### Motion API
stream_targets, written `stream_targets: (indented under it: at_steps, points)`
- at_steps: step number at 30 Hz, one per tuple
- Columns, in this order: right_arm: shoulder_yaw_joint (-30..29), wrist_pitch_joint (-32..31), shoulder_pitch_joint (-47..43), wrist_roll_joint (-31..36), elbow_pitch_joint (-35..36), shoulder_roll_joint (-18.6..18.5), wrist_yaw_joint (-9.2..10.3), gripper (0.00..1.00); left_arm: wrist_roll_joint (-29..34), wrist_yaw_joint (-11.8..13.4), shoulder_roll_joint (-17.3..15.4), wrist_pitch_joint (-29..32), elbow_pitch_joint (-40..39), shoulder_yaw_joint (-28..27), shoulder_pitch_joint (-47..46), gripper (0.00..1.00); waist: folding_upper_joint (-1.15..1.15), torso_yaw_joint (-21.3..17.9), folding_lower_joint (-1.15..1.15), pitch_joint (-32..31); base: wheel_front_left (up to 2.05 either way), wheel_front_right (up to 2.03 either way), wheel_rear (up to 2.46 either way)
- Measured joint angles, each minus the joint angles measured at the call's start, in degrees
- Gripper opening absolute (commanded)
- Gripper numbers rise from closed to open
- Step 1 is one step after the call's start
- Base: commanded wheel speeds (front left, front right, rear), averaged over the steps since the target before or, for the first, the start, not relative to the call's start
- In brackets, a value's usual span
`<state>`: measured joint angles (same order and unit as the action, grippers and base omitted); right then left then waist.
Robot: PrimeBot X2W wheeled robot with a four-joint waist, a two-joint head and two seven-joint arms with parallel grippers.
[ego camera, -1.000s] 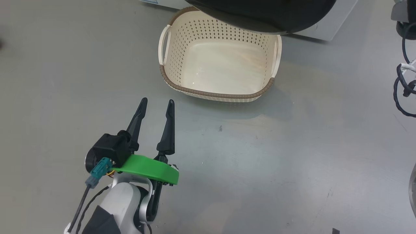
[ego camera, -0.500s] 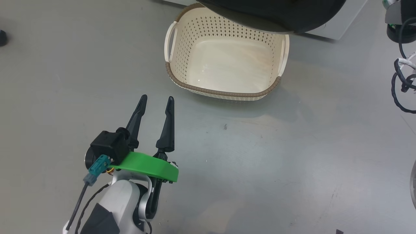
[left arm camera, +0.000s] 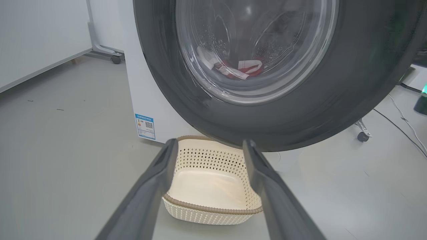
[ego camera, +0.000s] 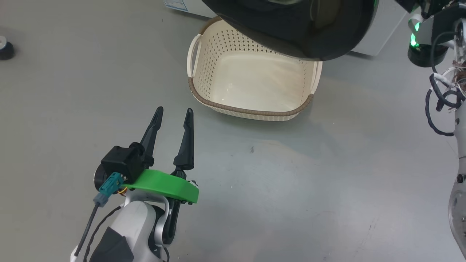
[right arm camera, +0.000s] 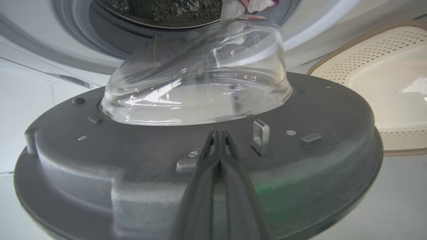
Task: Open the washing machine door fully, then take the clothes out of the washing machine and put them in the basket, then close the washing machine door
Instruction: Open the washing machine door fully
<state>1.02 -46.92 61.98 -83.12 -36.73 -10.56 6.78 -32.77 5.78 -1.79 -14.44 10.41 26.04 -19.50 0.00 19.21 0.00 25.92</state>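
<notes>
Since 1.0 s ago the washing machine door (ego camera: 298, 32) has swung further out over the basket (ego camera: 247, 110). Left gripper (ego camera: 174, 110) spread and empty; basket just ahead of its fingertips, door above that. Right gripper (right arm camera: 218, 132) pinched closed with nothing held, tips at the door's grey inner face; clothes (left arm camera: 247, 66) lie beyond, inside the washing machine (left arm camera: 150, 100).
</notes>
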Motion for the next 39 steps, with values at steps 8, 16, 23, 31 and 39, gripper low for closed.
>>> stream_targets:
  at_steps: [8, 16, 23, 31, 39]
  points:
    - [0.4, -3.0, -2.6, -1.6, -2.0, 1.8, 0.02, 0.0, 0.0, 0.2, 0.0, 0.0, 0.3, -0.1, 0.0, 1.0, 0.0, -0.1, 0.0, -2.0, 0.0, 0.0, 0.0]
    - [1.5, -5.3, -5.6, -3.2, -2.8, 4.3, 0.14, 0.0, 0.6, 0.3, 0.0, 0.0, 0.6, -0.3, 0.2, 1.0, 0.0, -0.2, 0.0, -4.0, 0.0, 0.0, 0.0]
    - [2.6, -6.8, -6.5, -4.7, -2.8, 5.4, 0.44, 0.0, 1.1, 0.3, 0.0, 0.0, 0.6, -0.3, 0.3, 1.0, 0.0, -0.3, 0.0, -4.9, 0.0, 0.0, 0.0]
    - [5.1, -9.1, -8.3, -6.4, -1.9, 6.2, 0.44, 0.0, 1.2, 0.3, 0.0, 0.0, 0.4, -0.3, 0.8, 1.0, 0.0, -0.2, 0.0, -5.3, 0.0, 0.0, 0.0]
    - [8.2, -10.8, -9.9, -8.7, 0.1, 6.3, 0.45, 0.0, 1.2, 0.4, 0.0, 0.0, 0.3, -0.2, 1.1, 1.0, 0.0, 0.1, 0.0, -5.4, 0.0, 0.0, 0.0]
